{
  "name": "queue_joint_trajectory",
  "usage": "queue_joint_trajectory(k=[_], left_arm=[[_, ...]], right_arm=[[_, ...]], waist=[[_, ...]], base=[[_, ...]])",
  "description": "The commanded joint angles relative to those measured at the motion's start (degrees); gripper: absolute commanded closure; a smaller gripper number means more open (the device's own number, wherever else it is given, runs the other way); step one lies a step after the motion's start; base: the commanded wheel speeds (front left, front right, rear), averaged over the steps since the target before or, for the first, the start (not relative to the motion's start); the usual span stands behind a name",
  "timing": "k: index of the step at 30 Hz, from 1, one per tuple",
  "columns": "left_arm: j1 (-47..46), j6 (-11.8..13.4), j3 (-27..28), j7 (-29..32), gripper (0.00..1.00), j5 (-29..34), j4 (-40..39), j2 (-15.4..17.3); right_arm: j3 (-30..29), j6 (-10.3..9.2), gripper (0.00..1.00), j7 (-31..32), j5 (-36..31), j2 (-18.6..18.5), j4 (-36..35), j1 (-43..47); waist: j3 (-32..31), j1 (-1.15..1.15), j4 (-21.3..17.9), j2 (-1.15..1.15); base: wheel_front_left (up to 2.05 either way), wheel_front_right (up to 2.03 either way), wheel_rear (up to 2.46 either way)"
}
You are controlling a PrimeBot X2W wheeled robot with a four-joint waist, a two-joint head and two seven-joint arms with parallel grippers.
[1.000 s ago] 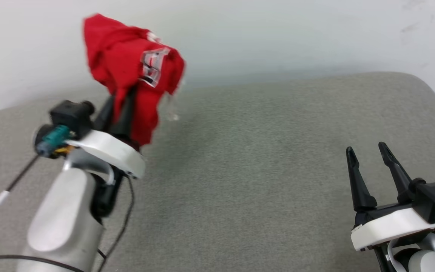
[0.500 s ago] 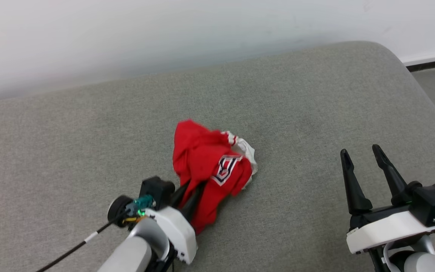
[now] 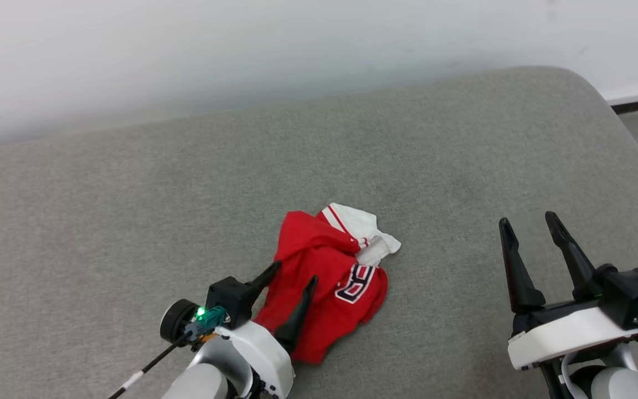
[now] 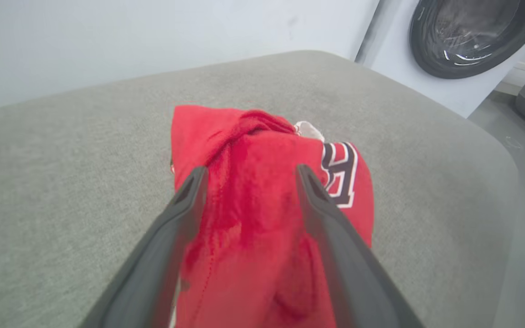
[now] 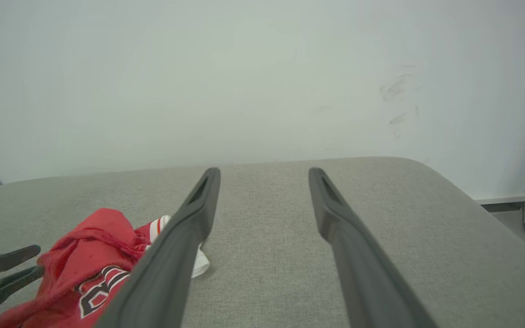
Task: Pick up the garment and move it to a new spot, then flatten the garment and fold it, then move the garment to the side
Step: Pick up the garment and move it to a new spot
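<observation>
The garment lies crumpled on the grey cushion, near its middle, with a white sleeve at its far edge. The left gripper is spread wide over the near part of the garment, with red cloth bunched between its fingers and not pinched. The right gripper is also spread and holds nothing, well to the right of the garment.

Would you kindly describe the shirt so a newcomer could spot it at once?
On the wide grey cushion, look right by the left gripper. A crumpled shirt lies there, bright red with a white sleeve and black, white-edged lettering.
</observation>
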Motion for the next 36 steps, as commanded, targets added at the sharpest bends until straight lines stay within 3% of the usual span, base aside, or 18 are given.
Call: queue_joint_trajectory(k=[1,9,15,19,24,36], left_arm=[[0.19,0.53,0.41,-1.04,0.00,0.07,-0.80,-0.21],[2.31,5.56,5.49,-5.70,0.00,0.57,-7.83,-0.38],[5.21,9.96,12.95,-6.43,0.00,1.44,-13.10,0.39],[8.61,11.62,17.77,-6.40,0.00,2.75,-16.15,1.62],[13.24,12.34,21.02,-6.36,0.00,3.72,-18.28,3.12],[18.55,13.00,20.25,-5.19,0.00,3.89,-19.80,4.03]], right_arm=[[-0.16,-0.02,0.00,0.10,-0.27,0.07,0.05,0.04],[-0.81,-0.02,0.00,1.28,-1.01,0.06,-0.73,1.16],[-1.22,-0.02,0.00,2.02,-1.05,0.06,-1.19,2.18],[-1.39,-0.02,0.00,2.56,-1.03,0.06,-1.35,2.82],[-1.06,-0.02,0.00,3.13,-0.85,0.06,-1.21,3.81],[-0.42,-0.02,0.00,4.42,-0.53,0.06,-1.58,5.84]], waist=[[-1.10,0.00,0.96,0.00],[-3.45,0.00,4.30,0.00],[-4.01,0.00,6.26,0.00],[-4.44,0.00,7.16,0.00],[-5.63,0.00,7.31,0.00],[-7.44,0.00,6.49,0.00]], base=[[0.00,0.00,0.00],[0.00,0.00,0.00],[0.00,0.00,0.00],[0.00,0.00,0.00],[0.00,0.00,0.00],[0.00,0.00,0.00]])
